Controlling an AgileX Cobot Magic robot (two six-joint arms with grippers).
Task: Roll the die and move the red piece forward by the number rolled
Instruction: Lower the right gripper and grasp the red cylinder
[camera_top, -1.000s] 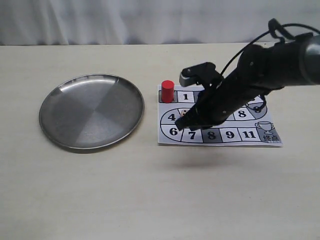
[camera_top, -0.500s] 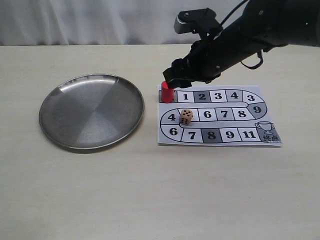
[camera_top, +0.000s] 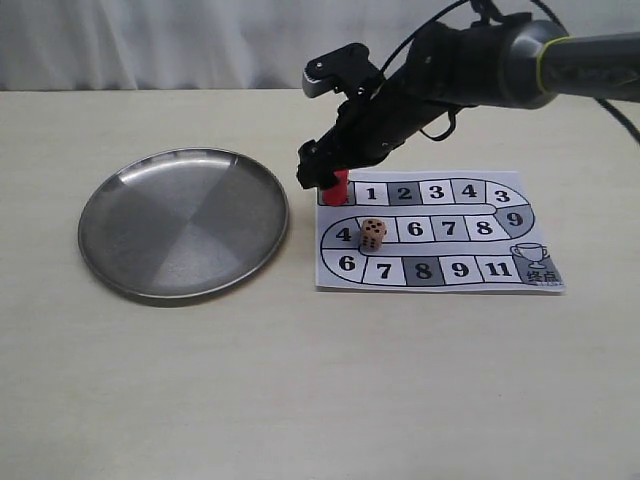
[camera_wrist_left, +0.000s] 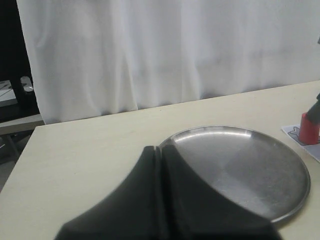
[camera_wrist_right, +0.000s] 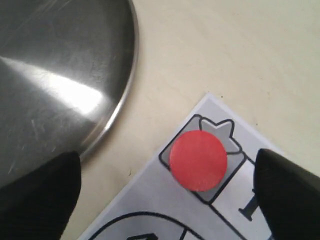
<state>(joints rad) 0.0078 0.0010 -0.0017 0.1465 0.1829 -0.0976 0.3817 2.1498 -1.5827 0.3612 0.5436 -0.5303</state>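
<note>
Red piece (camera_wrist_right: 198, 160) stands upright on start square of board (camera_top: 459, 268) | we hang right fingers (camera_wrist_right: 37, 192) spread, straddling it from above | die (camera_top: 373, 233) rests between squares 4 and 6 | left fingers (camera_wrist_left: 135, 200) pressed together, well apart

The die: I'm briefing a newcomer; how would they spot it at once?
Beside the steel plate lies a printed game board. On its middle row, between squares 4 and 6, sits the die: a pale wooden cube with dark pips, unlike the cylindrical red piece at the corner.

Right wrist camera above red piece (camera_wrist_right: 198, 160)
</note>
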